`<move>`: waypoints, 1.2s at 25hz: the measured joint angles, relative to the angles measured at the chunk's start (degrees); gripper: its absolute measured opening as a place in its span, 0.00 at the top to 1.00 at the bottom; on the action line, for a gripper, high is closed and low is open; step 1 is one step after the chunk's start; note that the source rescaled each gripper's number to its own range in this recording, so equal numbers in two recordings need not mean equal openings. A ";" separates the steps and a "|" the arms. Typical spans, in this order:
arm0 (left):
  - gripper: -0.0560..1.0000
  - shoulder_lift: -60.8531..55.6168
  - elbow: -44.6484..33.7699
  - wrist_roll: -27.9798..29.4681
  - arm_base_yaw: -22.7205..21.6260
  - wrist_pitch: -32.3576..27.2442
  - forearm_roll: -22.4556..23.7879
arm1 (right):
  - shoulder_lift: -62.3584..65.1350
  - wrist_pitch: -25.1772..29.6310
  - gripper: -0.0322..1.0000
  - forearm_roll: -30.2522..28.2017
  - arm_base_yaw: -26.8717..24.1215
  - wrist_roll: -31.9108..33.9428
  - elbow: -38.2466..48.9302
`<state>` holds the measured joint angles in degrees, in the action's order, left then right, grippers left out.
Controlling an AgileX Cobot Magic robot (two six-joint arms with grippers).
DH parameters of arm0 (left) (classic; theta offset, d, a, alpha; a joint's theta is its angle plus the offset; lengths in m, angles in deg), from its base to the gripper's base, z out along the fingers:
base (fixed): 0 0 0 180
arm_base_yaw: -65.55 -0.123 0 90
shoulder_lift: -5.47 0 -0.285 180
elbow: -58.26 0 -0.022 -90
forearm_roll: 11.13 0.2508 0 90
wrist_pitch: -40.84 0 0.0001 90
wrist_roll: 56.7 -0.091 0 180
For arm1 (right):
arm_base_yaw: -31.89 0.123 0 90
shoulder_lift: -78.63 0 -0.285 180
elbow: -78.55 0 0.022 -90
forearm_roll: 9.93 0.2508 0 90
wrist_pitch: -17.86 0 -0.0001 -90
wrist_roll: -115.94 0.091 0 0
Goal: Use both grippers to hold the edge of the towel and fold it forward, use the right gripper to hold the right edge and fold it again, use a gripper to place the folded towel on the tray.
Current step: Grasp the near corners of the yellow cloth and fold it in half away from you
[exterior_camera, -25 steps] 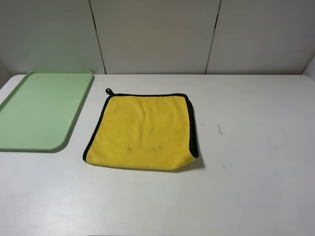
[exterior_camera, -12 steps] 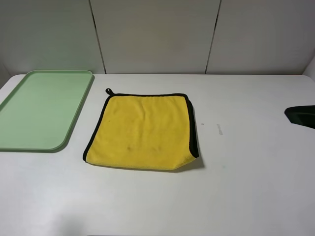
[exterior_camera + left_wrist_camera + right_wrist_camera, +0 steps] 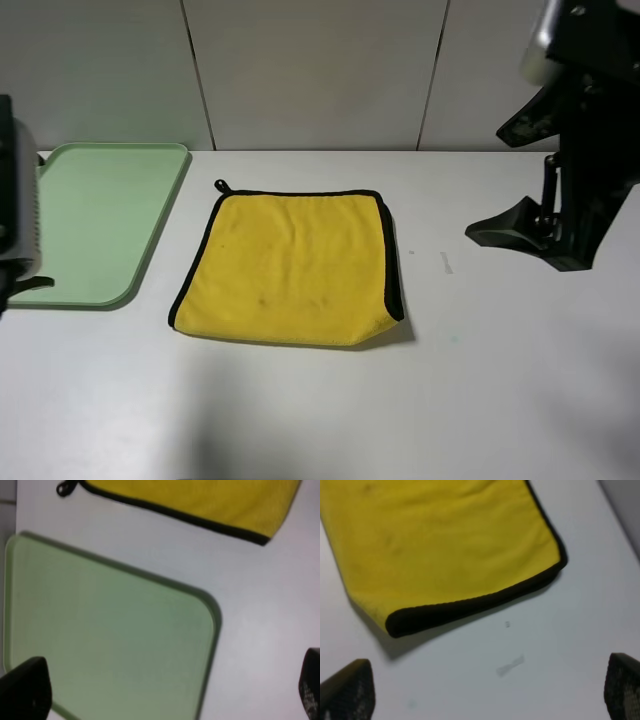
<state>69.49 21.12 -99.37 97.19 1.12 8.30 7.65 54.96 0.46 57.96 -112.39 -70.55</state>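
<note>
The square bright yellow plush towel (image 3: 290, 265) is laid flat on the white worktop (image 3: 480, 350) between two empty, wide-spread tools, the left tool (image 3: 167, 687) over the pale green plastic tray (image 3: 100, 220), the right tool (image 3: 485, 687) judged nearer.

You have nothing to read here: no text, label, brand or number shows on the plush, bright yellow square towel (image 3: 290, 265) or the flat, pale mint-green plastic tray (image 3: 100, 225); the small grey mark (image 3: 446, 262) on the white table (image 3: 480, 390), right of the towel, is too faint to make out
</note>
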 joint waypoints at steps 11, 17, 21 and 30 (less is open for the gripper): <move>0.01 20.61 0.12 -5.14 0.00 13.01 0.05 | -14.91 -4.91 0.00 0.06 4.06 -9.14 0.00; 0.01 30.56 0.16 -8.55 0.00 16.78 0.00 | -22.43 -6.00 0.00 -0.45 5.50 -15.55 0.00; 0.01 36.13 0.17 -10.61 0.00 20.49 0.00 | -26.98 -9.38 0.00 -1.09 5.50 -16.34 0.00; 0.01 42.78 0.24 -19.11 0.00 25.49 0.06 | -34.89 -13.44 0.00 -1.17 5.50 -17.18 0.00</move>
<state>112.27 21.36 -118.48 97.19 26.61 8.37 -27.23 41.52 -0.71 63.46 -129.57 -70.55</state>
